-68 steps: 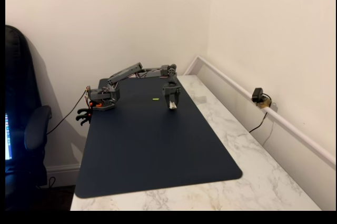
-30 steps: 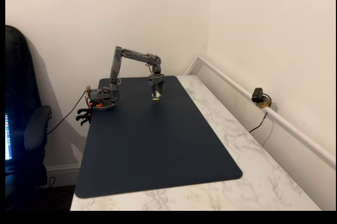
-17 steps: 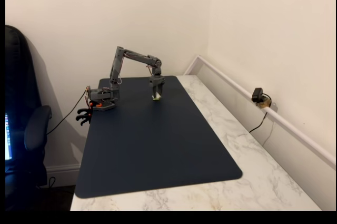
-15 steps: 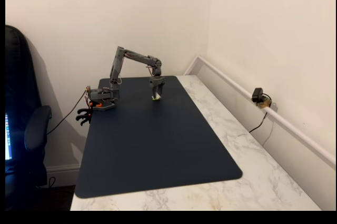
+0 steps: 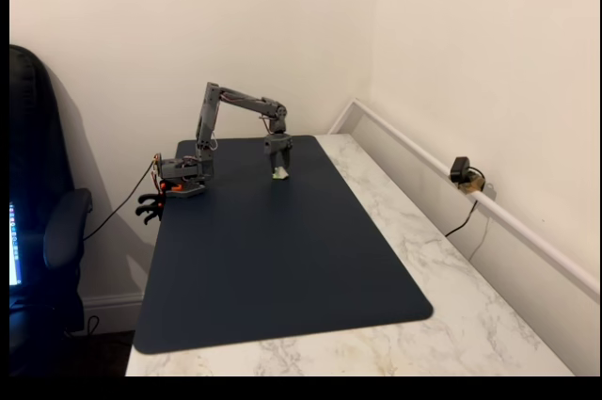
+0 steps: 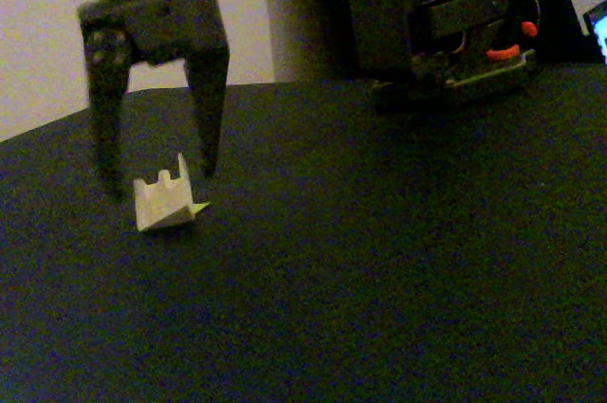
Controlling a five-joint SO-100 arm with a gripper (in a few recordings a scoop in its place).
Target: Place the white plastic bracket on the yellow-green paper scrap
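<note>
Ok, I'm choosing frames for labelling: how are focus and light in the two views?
In the close fixed view, dim yellowish light; the gripper is blurred, the white plastic bracket soft but readable, the yellow-green paper scrap a mere sliver. In the wide fixed view, even light, everything tiny.

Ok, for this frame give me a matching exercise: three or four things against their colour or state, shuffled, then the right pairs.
Things:
1. white plastic bracket
2. yellow-green paper scrap
3. grey two-finger gripper
4. dark blue mat

States:
A. open, fingers either side of the piece
B. covers the marble table
C. a corner peeking out
D. resting on the mat, released

Pairs: 1-D, 2-C, 3-A, 4-B
</note>
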